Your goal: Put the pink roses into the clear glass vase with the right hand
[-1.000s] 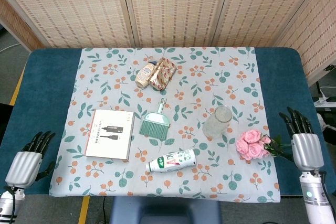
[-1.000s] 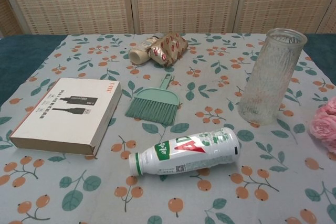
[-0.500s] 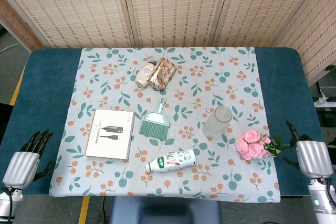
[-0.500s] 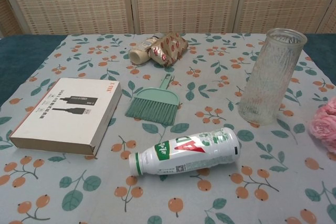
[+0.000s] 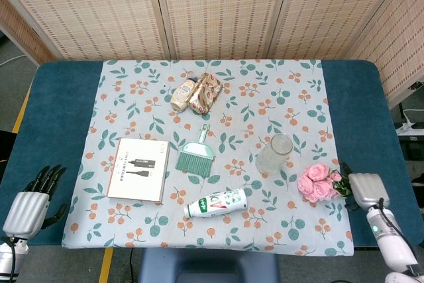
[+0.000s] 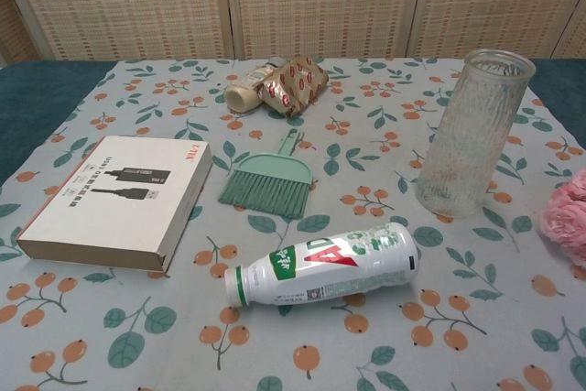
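- The pink roses [image 5: 319, 181] lay on their side on the floral cloth [image 5: 132, 77] near the right edge of the bench [image 5: 59, 97], blooms toward the centre, stems pointing right.
- The clear glass vase [image 5: 274, 154] stood upright just left of and behind the roses, apart from them and with nothing in it.
- The right hand [image 5: 363, 189] had moved in over the last second from a position well right of the bouquet, fingers raised, to a lowered position at the stem end. Only its back showed in the head view, so whether the fingers had closed on the stems could not be determined.
- Judgement: the reach was ending and the grasp was about to start; lift and insertion remained to be done.
- The left hand [image 5: 30, 205] rested at the front left corner, fingers spread, holding nothing.
- A lying bottle [image 6: 322, 265], a green brush [image 6: 270, 184], a white box [image 6: 114, 197], a wrapped packet and a small capped bottle stayed in place, all clear of the path from roses to vase.
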{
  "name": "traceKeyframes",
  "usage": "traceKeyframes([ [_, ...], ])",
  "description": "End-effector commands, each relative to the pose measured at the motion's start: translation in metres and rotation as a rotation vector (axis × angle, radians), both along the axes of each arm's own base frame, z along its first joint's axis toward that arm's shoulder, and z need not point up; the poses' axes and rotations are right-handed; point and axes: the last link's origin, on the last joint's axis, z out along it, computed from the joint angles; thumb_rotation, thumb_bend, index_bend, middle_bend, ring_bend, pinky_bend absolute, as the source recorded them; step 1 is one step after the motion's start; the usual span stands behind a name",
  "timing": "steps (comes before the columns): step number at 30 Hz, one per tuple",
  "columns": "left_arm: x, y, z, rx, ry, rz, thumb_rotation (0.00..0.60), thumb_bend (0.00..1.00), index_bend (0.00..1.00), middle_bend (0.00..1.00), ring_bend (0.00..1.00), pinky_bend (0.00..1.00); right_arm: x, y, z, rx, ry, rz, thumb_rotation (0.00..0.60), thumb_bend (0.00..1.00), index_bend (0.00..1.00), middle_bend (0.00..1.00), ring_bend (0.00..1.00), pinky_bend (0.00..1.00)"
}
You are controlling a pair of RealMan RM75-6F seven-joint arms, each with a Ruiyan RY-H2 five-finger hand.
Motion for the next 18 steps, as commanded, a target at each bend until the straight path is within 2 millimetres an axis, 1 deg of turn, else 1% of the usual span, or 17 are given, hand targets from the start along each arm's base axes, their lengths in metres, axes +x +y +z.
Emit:
traceKeyframes([
  [1, 0.001, 0.0, -0.001, -0.003, 0.002, -0.003, 0.6, 0.35, 0.04, 0.06, 0.0, 0.29, 0.002, -0.014, -0.019, 0.036, -0.027, -0.007, 0.6, 0.0, 0.11, 0.74, 0.65, 0.94],
  [4, 0.0, 0.0, -0.001, -0.006, 0.004, -0.002, 0.6, 0.35, 0.04, 0.06, 0.0, 0.29, 0.002, -0.02, -0.03, 0.045, -0.04, -0.003, 0.6, 0.0, 0.15, 0.75, 0.67, 0.95],
  [5, 0.0, 0.0, -0.001, -0.006, 0.004, -0.001, 0.6, 0.35, 0.04, 0.06, 0.0, 0.29, 0.002, -0.02, -0.032, 0.041, -0.047, -0.002, 0.6, 0.0, 0.17, 0.76, 0.68, 0.96],
  [6, 0.0, 0.0, -0.001, -0.006, 0.003, 0.0, 0.6, 0.35, 0.04, 0.06, 0.0, 0.29, 0.003, -0.021, -0.035, 0.03, -0.057, 0.001, 0.6, 0.0, 0.23, 0.77, 0.7, 0.97],
  [7, -0.001, 0.0, 0.0, -0.004, 0.003, 0.002, 0.6, 0.35, 0.04, 0.06, 0.0, 0.29, 0.003, -0.021, -0.037, 0.009, -0.072, 0.009, 0.6, 0.0, 0.33, 0.8, 0.72, 0.98],
  [8, -0.001, 0.0, 0.0, -0.002, 0.002, 0.002, 0.6, 0.35, 0.04, 0.06, 0.0, 0.29, 0.003, -0.021, -0.039, -0.007, -0.081, 0.017, 0.6, 0.01, 0.4, 0.81, 0.74, 0.99],
  [9, -0.001, 0.0, 0.0, 0.0, 0.001, 0.003, 0.6, 0.35, 0.04, 0.06, 0.0, 0.29, 0.003, -0.02, -0.039, -0.023, -0.09, 0.025, 0.6, 0.05, 0.51, 0.83, 0.76, 1.0],
  [11, -0.001, 0.0, 0.001, 0.004, -0.002, 0.003, 0.6, 0.36, 0.04, 0.06, 0.0, 0.29, 0.003, -0.019, -0.038, -0.06, -0.1, 0.05, 0.6, 0.18, 0.69, 0.87, 0.8, 1.0],
  [13, -0.001, 0.0, 0.002, 0.006, -0.003, 0.003, 0.6, 0.36, 0.04, 0.06, 0.0, 0.29, 0.003, -0.018, -0.033, -0.097, -0.103, 0.075, 0.6, 0.28, 0.78, 0.89, 0.82, 1.0],
  [14, -0.001, -0.001, 0.002, 0.006, -0.003, 0.003, 0.6, 0.35, 0.04, 0.06, 0.0, 0.29, 0.003, -0.017, -0.029, -0.117, -0.107, 0.084, 0.6, 0.32, 0.81, 0.9, 0.82, 1.0],
  [16, 0.0, -0.001, 0.002, 0.006, -0.004, 0.002, 0.6, 0.35, 0.04, 0.06, 0.0, 0.29, 0.005, -0.014, -0.016, -0.161, -0.113, 0.106, 0.6, 0.37, 0.84, 0.91, 0.83, 1.0],
  [18, 0.0, -0.001, 0.002, 0.007, -0.006, 0.002, 0.6, 0.35, 0.04, 0.06, 0.0, 0.29, 0.007, -0.01, 0.0, -0.211, -0.123, 0.12, 0.6, 0.38, 0.85, 0.91, 0.83, 1.0],
])
